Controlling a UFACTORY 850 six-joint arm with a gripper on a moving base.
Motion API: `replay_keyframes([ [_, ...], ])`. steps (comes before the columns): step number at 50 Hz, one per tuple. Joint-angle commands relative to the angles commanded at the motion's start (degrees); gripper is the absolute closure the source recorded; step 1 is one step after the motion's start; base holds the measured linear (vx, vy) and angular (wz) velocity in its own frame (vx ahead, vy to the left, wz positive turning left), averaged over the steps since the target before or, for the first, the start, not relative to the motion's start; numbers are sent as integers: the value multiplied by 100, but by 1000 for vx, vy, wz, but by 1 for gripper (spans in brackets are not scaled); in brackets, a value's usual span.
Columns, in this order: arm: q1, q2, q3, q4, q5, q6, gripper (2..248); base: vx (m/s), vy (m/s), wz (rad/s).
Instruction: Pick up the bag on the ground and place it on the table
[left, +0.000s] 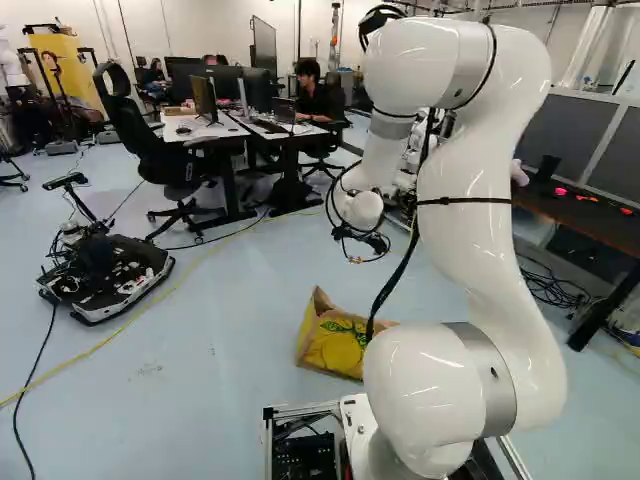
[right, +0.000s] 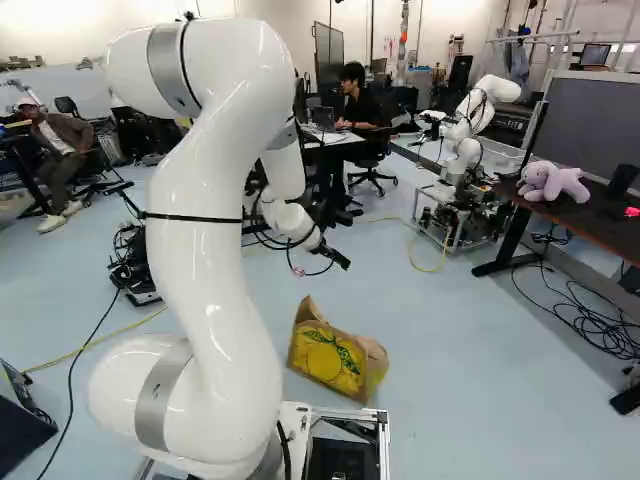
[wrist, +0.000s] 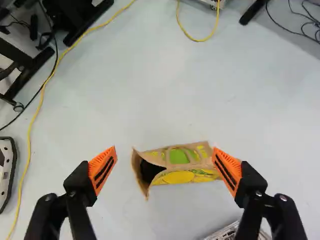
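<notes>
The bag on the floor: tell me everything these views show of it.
The bag looks like brown paper, printed yellow with a yellow fruit and green marks. It lies on its side on the pale floor, just ahead of the base. Its mouth gapes, the rim creased and flared; the inside is dark, so contents cannot be told. In the wrist view it shows between the fingers of the open claw, which hangs above without touching it. Only the floor visibly touches it.
</notes>
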Motion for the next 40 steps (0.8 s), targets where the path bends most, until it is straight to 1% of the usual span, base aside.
replay_keyframes([
  [16, -143, -510, -460, 363, -584, 0, 3, 0, 0, 0],
  [28, -287, -873, -786, 609, -997, 0, 3, 0, 0, 0],
  [40, -444, -1182, -1039, 795, -1319, 0, 3, 0, 0, 0],
])
